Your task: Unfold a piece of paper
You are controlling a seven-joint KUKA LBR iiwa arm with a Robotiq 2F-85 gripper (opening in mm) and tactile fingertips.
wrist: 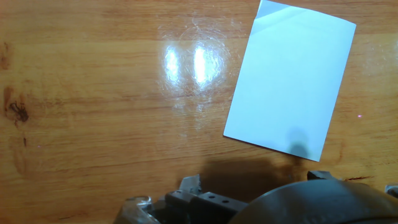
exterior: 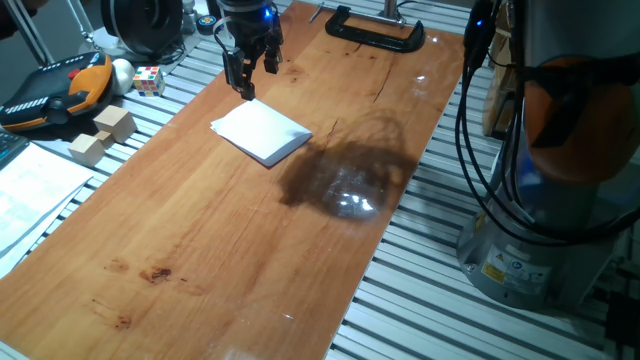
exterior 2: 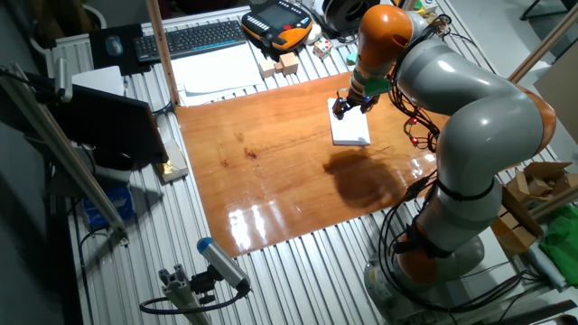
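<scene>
A: Hanging well above the far edge of the piece of paper [exterior: 261, 132], the hand [exterior: 250, 72] grips nothing; its fingers stand wide apart with bare air between them.

B: Why does it sit there and not over the middle?

A: Judging by the task, an edge is where a folded sheet can be lifted. The paper lies flat on the desk [exterior: 200, 250], folded shut, so a fingertip has to catch the top layer at a free border.

B: Does the hand view show which border is free?

A: Not clearly. There the paper [wrist: 291, 87] sits ahead and to one side of the fingers [wrist: 193, 198], and a slim shaded strip runs along its farthest edge, possibly a lifted layer. It cannot be told for sure.

B: And room to swing the flap over?

A: Plenty. Beyond the sheet, away from the hand, the wood is bare for a long stretch, broken only by a dark shadow. Farther behind the hand a black clamp [exterior: 374, 30] rests at the desk's end. Off the desk's side lie wooden blocks [exterior: 100, 134], a colour cube [exterior: 148, 80] and printed sheets [exterior: 35, 190], all well apart from the paper.
</scene>
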